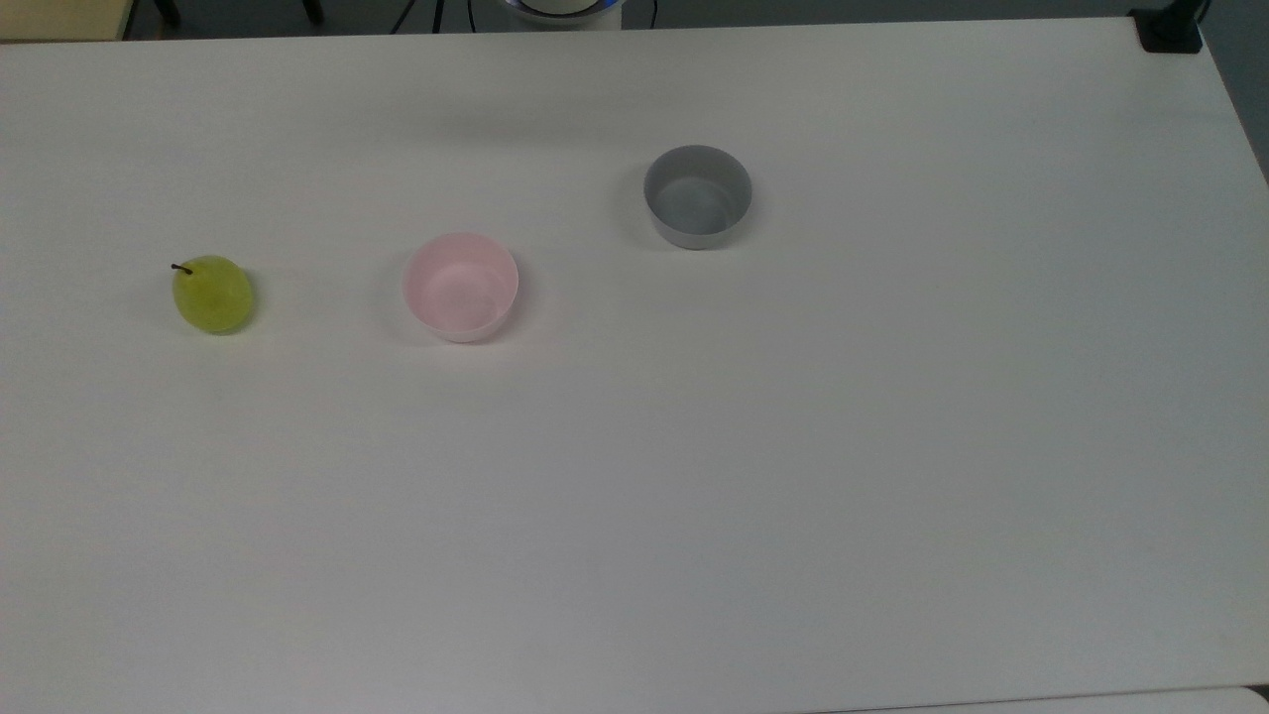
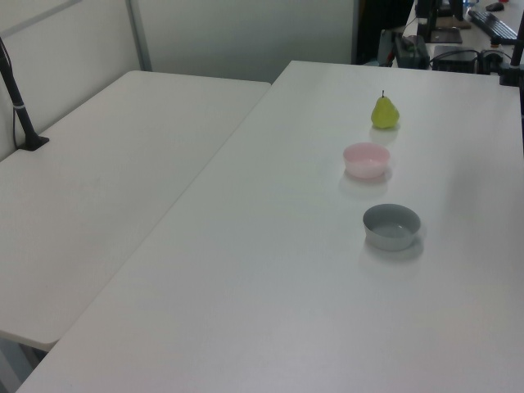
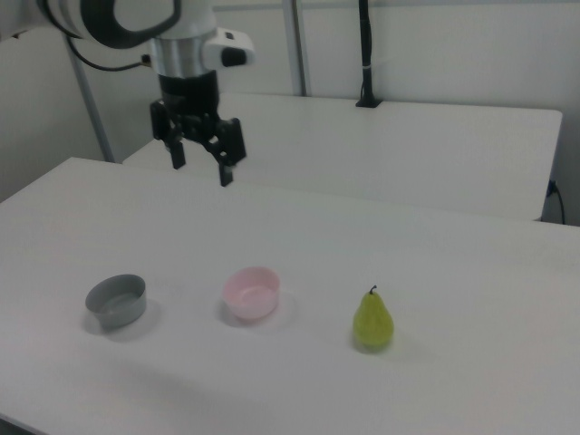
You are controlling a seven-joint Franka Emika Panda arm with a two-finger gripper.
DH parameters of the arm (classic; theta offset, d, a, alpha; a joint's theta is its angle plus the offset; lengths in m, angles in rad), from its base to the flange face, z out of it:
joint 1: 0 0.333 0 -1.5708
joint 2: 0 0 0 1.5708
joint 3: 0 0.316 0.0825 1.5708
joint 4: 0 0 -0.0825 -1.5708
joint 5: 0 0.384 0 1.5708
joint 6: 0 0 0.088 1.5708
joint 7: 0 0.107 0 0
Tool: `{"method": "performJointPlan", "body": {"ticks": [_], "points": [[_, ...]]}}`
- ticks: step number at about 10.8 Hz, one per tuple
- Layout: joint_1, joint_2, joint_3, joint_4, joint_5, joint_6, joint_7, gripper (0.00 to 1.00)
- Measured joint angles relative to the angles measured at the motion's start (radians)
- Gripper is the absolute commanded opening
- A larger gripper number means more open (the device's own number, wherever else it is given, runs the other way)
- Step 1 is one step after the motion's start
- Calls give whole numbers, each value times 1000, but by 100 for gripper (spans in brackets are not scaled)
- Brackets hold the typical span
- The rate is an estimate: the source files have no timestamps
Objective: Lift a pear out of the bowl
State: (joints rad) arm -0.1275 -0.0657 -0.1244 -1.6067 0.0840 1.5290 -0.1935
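Pear-picking starts from the wide white table, where the empty pink plastic bowl sits apart from the upright yellow-green pear, so the raised, wide-open black tool should descend straddling its belly.

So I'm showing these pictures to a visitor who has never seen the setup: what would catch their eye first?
Probably the yellow-green pear, standing upright on the bare white table with its stem up, at the right view's right of the empty round pink bowl. Next, the black two-finger tool hanging open high above the table, holding nothing. An empty round grey bowl sits at the right view's left end of the row.
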Motion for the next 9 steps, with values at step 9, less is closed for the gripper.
{"method": "performJointPlan", "body": {"ticks": [9], "points": [[148,82,23,-31,-22,185,65,100]]}}
